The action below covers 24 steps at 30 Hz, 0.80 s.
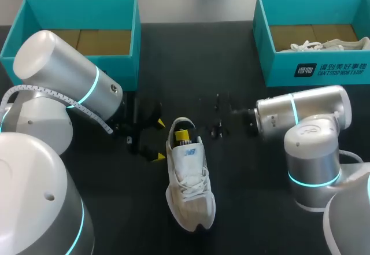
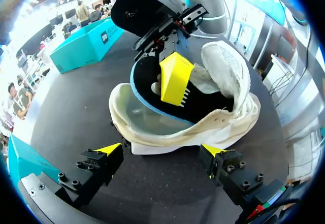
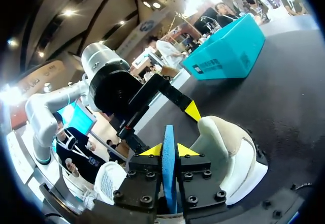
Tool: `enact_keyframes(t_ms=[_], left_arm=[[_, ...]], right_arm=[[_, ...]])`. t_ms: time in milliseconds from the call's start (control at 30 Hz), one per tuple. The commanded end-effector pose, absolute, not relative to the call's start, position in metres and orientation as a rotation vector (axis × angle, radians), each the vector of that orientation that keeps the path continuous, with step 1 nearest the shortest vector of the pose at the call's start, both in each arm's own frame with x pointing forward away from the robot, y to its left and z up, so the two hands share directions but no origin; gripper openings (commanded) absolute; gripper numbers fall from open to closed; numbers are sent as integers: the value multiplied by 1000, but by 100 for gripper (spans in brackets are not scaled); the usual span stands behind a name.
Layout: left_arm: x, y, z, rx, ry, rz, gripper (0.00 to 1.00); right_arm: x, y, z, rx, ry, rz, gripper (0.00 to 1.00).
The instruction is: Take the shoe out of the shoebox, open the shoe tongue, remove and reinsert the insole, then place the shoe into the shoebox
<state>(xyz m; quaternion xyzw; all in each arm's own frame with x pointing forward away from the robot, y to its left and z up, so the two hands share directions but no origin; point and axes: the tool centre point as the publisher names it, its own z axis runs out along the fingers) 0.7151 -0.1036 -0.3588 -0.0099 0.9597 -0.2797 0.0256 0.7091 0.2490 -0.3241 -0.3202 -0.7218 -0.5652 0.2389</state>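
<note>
- The shoe (image 1: 191, 191) (image 2: 152, 130) (image 3: 226, 155), a white sneaker, is located on the black table (image 1: 254, 174) near the middle, outside both boxes. It rests on its sole with the heel directed away from the robot.
- A teal shoebox (image 1: 136, 41) is positioned at the far left of the table. Only its cardboard floor is seen inside.
- The left gripper (image 1: 159, 140) (image 2: 161, 150) is held low, just beside the heel on the shoe's left. Its fingers are spread wide and nothing is held. In the left wrist view the heel is seen just ahead of the two yellow tips, with no contact.
- The tongue (image 2: 228, 66) is raised and pushed toward the toe, so the opening is exposed.
- The insole (image 2: 208, 108) (image 3: 168, 170), dark with a blue edge, is stood on edge in the heel opening, partly inside the shoe.
- The right gripper (image 1: 182, 135) (image 2: 175, 79) (image 3: 169, 150) is clamped narrowly on the insole, with one yellow tip pressed against each face.
- A second teal shoebox (image 1: 277, 74) is positioned at the far right. Another white shoe (image 1: 329, 45) is contained in it.
</note>
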Motion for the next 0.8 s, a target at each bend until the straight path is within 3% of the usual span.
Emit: enact_keyframes(t_ms=[33, 600, 667, 800], left_arm=[[715, -105, -359, -31, 2967, -858, 100], [715, -105, -359, -31, 2967, -858, 100], [715, -105, -359, -31, 2967, -858, 100], [715, -105, -359, -31, 2967, -858, 100]], right_arm=[[709, 257, -331, -873, -1963, -1532, 0], [681, 259, -345, -939, -1943, -1430, 0], [685, 259, -340, -931, -1964, -1445, 26], [692, 258, -334, -915, -2007, -1458, 36]])
